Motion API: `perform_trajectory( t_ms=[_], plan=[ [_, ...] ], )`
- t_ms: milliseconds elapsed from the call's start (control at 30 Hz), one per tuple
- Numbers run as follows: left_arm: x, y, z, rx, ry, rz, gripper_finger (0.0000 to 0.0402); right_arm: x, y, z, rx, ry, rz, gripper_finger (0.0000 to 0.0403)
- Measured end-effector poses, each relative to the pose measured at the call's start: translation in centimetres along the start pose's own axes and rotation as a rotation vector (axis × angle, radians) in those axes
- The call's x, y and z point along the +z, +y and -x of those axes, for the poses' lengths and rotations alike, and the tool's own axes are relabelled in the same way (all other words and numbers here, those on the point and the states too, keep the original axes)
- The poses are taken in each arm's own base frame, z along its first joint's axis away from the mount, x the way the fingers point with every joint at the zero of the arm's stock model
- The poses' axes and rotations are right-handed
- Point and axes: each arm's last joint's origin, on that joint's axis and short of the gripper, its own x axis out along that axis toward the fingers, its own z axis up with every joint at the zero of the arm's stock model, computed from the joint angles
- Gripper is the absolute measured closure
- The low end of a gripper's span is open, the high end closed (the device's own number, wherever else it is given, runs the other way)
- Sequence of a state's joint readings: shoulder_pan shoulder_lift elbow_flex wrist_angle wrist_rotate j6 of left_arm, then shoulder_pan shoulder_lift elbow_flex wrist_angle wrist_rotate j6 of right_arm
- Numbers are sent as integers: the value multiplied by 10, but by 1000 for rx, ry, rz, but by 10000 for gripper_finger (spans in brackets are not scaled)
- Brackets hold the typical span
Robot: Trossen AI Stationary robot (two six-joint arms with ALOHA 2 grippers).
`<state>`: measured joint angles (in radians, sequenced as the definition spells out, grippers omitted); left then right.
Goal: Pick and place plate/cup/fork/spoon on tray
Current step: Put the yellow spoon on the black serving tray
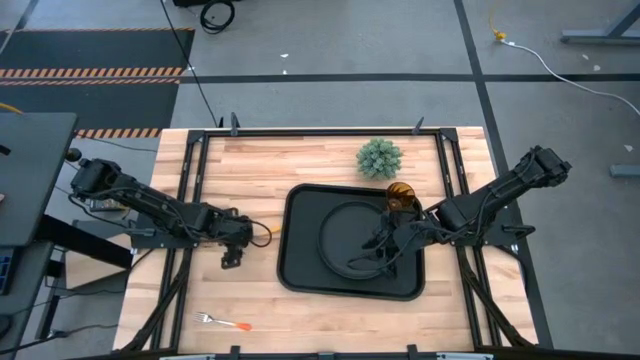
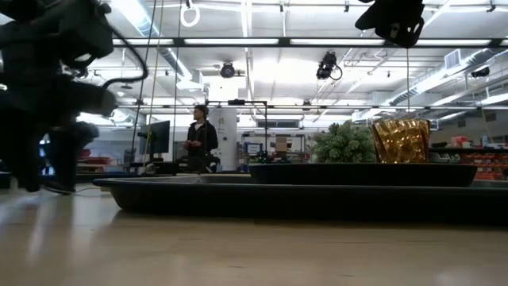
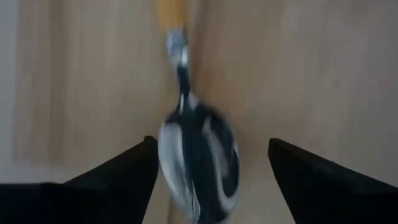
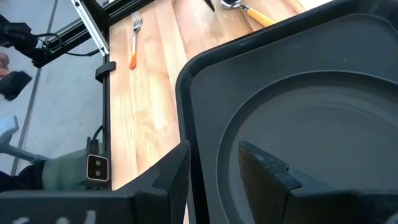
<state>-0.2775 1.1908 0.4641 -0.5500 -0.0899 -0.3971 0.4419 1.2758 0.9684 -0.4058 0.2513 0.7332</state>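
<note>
The black tray point(image 1: 300, 275) lies mid-table with the round black plate point(image 1: 345, 235) flat in it and the amber cup point(image 1: 402, 195) upright in its far right corner. My right gripper point(image 4: 214, 149) is partly open over the plate's near right rim point(image 4: 219, 186), one finger outside the rim and one inside. My left gripper point(image 3: 211, 146) is open, left of the tray, low over the spoon point(image 3: 199, 155). Its fingers stand on either side of the spoon's bowl. The spoon lies on the wood, its orange handle point(image 3: 171, 11) pointing right, toward the tray. The fork point(image 1: 222, 321) lies near the front edge.
A fuzzy green plant ball point(image 1: 380, 158) stands behind the tray, next to the cup. Black frame rails point(image 1: 190, 190) run along the table's sides. A person point(image 2: 198, 135) stands far off in the room. Bare wood lies between the fork and the tray.
</note>
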Motion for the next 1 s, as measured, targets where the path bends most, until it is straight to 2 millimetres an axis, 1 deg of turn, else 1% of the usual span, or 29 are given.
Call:
perform_trajectory(
  t_ms=[100, 200, 333, 500, 600, 667, 800, 1000],
  plan=[
    [9, -4, 1, -39, -96, -39, 102, 0, 0, 0, -9, -8, 1, 261],
    [12, -5, 1, -50, -119, -56, 111, 0, 0, 0, -12, -11, 0, 261],
    [9, -1, 0, -34, -79, -6, 115, 0, 0, 0, -9, -8, -7, 261],
    [5, 11, -1, 58, -23, 101, 115, 1, -1, 0, -10, -9, -8, 261],
    [4, 18, -1, 84, -3, 162, 115, 2, -2, 0, -13, -10, -11, 261],
    [4, 20, -1, 67, 10, 202, 115, 2, -2, -1, -14, -10, -13, 261],
    [5, 22, -2, -45, 52, 240, 115, 3, -3, -1, -16, -11, -13, 261],
    [4, 25, -2, -31, 70, 253, 115, 4, -5, -1, -21, -14, 2, 261]
  ],
)
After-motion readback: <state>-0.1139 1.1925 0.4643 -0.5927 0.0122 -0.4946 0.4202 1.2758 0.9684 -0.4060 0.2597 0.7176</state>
